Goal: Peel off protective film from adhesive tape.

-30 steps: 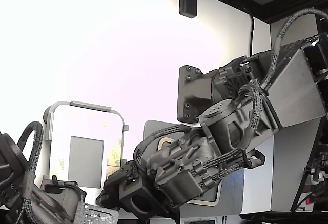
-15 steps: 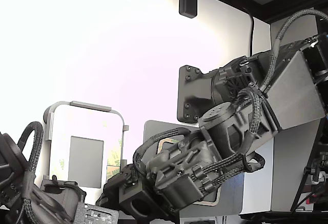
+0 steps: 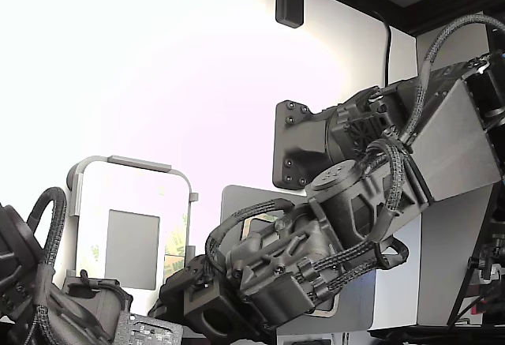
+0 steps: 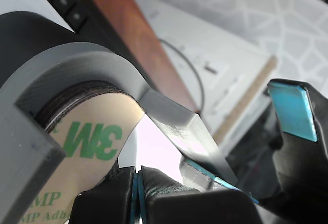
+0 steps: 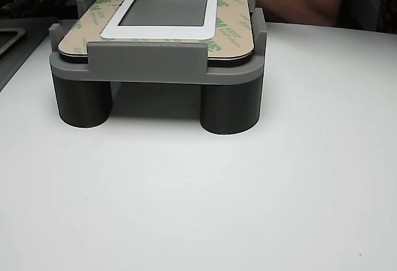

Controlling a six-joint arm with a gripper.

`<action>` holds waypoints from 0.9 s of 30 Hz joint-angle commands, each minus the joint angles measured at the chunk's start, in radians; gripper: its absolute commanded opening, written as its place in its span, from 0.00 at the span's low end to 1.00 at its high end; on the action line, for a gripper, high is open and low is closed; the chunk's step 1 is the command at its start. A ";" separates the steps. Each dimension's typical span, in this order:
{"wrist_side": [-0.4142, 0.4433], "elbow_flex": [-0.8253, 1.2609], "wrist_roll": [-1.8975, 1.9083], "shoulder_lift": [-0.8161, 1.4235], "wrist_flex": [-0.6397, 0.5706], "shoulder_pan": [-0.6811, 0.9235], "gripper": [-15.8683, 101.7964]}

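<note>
White surface [image 5: 198,209] fills the other view, carrying a grey fixture [image 5: 155,66] on round legs. A white plate [image 5: 162,12] with a dark window lies in the fixture, and the protective film [image 5: 232,20], pale yellow with green printed marks, runs along the plate's edges over the adhesive tape, which is hidden beneath it.

In the exterior view, a dark arm with braided cables reaches down to the fixture's lower corner. The gripper [image 3: 177,294] is low there, but this view does not show its jaws clearly.

The wrist view is very close. The film [image 4: 87,147] shows large green lettering and curves under a grey fixture wall [image 4: 169,116]. Two dark fingers [image 4: 154,193] lined with blue pads meet in a thin seam just below the film; they look pressed together, possibly pinching the film's edge, though that cannot be confirmed.

The step seems to be catching a film corner. The next move likely calls for a steady pull away from the plate, keeping the thin liner from tearing or slipping.
</note>
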 commanded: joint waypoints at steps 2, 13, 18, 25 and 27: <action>-0.003 -0.035 0.005 0.017 -0.009 -0.002 0.05; -0.003 -0.040 0.006 0.012 -0.006 0.000 0.05; -0.002 -0.041 0.009 0.011 -0.008 0.005 0.05; 0.009 -0.044 0.014 0.006 -0.009 0.014 0.05; 0.009 -0.044 0.014 0.006 -0.009 0.014 0.05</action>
